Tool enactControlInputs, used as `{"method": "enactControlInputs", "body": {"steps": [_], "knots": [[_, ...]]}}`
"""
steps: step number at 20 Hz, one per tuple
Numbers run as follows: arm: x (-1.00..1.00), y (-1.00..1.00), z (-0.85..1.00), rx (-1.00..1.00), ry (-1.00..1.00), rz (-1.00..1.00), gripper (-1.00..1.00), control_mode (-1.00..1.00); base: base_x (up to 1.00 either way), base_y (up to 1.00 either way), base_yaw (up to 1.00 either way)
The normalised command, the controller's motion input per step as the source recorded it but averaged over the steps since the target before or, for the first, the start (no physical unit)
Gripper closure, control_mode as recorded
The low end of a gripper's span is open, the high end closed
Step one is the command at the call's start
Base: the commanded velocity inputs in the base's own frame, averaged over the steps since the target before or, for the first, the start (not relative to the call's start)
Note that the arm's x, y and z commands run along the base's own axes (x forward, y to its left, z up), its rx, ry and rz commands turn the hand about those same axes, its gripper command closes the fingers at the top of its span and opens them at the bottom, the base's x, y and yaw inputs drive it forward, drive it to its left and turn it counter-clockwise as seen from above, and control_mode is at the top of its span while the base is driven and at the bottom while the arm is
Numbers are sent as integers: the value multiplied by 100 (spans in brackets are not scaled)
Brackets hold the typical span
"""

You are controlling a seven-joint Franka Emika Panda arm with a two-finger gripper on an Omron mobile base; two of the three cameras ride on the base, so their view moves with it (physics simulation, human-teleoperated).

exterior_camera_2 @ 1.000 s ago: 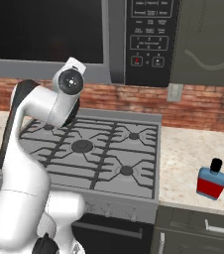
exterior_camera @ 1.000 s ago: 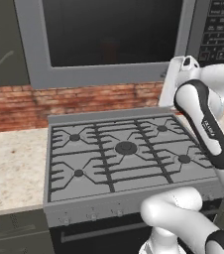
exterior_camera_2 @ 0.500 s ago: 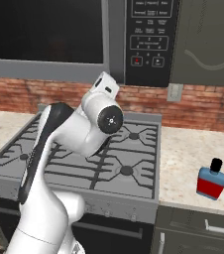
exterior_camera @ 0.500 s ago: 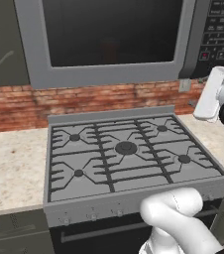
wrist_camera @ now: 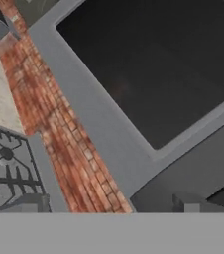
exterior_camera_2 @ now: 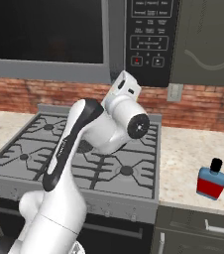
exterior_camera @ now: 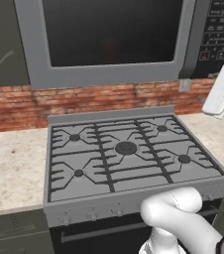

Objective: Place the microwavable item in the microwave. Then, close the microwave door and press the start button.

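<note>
The white arm's two-finger gripper (wrist_camera: 114,211) is standing open and empty, facing the closed grey-framed microwave door (wrist_camera: 104,134) above the grey gas stove (exterior_camera: 129,158).

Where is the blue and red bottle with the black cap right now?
The blue and red bottle with the black cap stands upright on the speckled beige counter in the right base view, to the right of the grey gas stove, below the grey cabinet door.

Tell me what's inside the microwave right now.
The microwave door is shut, and its dark window shows only a faint reddish-brown blur near the middle. What that is cannot be told; the rest of the inside is hidden behind the dark glass.
</note>
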Motion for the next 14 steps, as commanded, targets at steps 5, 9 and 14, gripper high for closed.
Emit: {"method": "enactControlInputs", "body": {"steps": [5,9,14], "knots": [[19,-62,35,0,-10,0,-100,-100,0,0,0],[27,-63,34,0,-2,0,-100,-100,0,0,0],[36,-59,5,0,0,0,-100,-100,0,0,0]]}}
